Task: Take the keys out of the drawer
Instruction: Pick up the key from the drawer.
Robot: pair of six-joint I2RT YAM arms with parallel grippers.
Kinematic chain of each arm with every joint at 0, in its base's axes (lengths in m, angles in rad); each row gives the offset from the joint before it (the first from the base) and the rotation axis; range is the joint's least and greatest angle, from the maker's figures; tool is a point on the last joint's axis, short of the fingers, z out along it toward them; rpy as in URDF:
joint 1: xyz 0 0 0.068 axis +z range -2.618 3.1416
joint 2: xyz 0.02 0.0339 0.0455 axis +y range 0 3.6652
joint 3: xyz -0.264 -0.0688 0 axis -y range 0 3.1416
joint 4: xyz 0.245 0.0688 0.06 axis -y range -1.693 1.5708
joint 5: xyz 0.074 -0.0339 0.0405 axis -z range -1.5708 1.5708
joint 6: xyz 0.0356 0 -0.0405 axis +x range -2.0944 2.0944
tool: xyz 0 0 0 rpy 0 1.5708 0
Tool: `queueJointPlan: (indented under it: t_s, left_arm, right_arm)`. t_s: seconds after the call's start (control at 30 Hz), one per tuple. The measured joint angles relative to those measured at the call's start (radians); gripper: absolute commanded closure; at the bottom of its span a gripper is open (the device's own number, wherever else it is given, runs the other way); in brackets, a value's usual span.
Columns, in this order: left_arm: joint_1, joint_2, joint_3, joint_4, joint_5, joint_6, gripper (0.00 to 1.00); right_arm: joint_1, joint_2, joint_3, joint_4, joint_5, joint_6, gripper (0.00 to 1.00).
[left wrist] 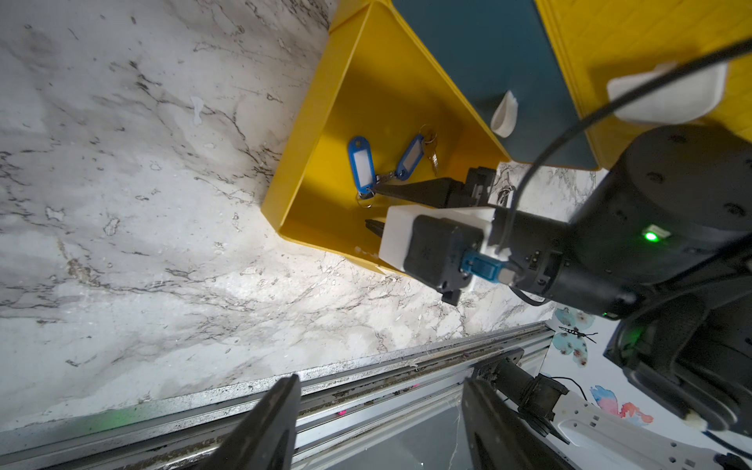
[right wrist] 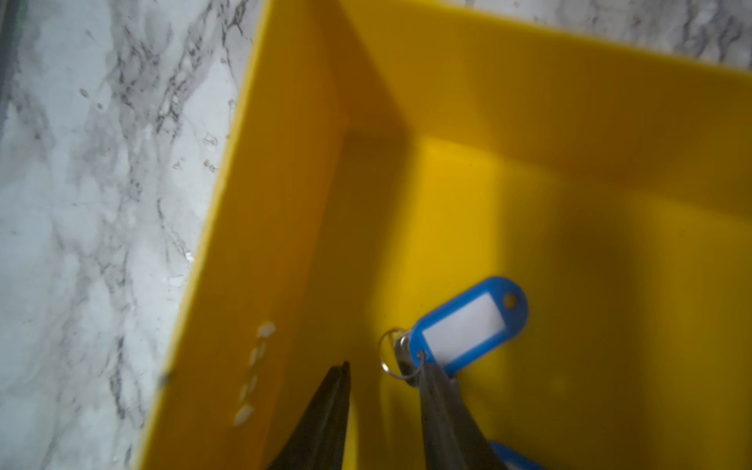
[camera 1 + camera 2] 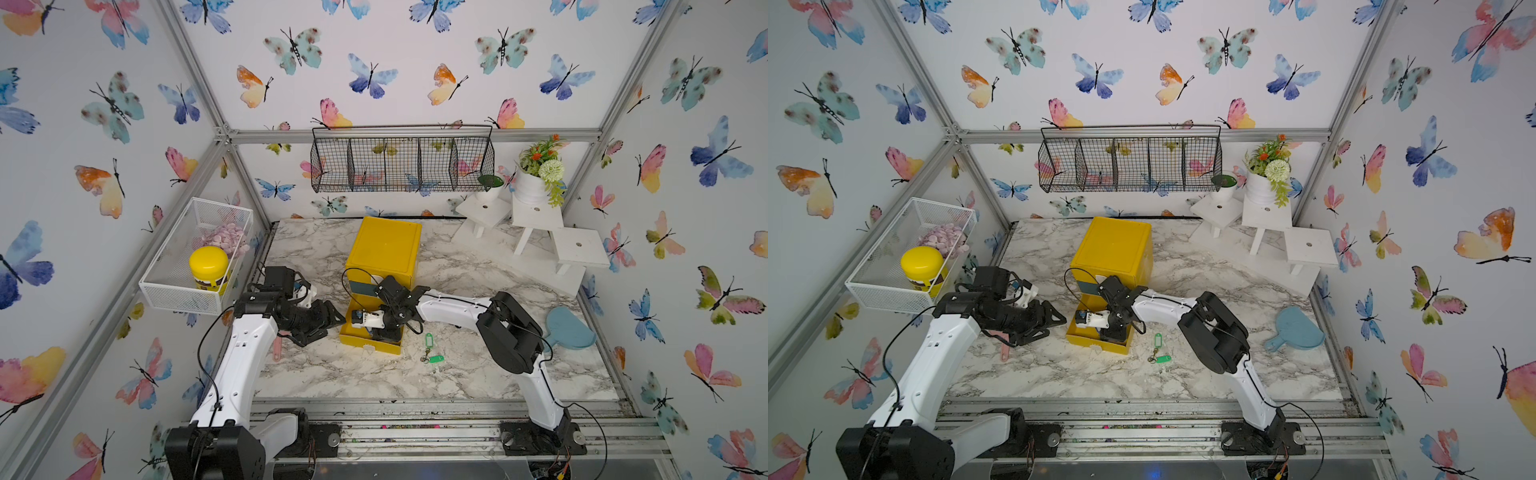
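Jaws of the right gripper (image 2: 384,362) stand apart inside the drawer (image 2: 285,203), clamping nothing; one tip touches the ring of the blue-tagged keys (image 2: 468,325) on the drawer floor. Best it shifts until both tips straddle that ring, then closes firmly.

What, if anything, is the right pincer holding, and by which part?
Nothing yet: the right pincer is open, one finger against the blue plastic key tag.

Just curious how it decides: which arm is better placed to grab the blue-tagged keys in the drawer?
Right, probably: the right gripper is inside the yellow drawer, jaws open at the blue-tagged keys. The left gripper hangs open outside it.
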Motion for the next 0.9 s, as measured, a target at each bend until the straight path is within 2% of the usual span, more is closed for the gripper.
queueJointPlan:
  t_s: [0.3,0.6,0.9]
  left_arm:
    - [-0.003,0.000,0.007,0.000,-0.001,0.014,0.31]
    - [-0.014,0.000,0.007,0.000,-0.002,0.021,0.31]
    - [-0.019,0.000,0.007,0.000,-0.002,0.021,0.31]
  right_arm:
    - [0.007,0.030,0.049,0.042,0.076,0.018,0.64]
    - [0.007,0.045,0.069,0.087,0.151,0.110,0.68]
    - [0.006,0.030,0.019,0.182,0.151,0.142,0.67]
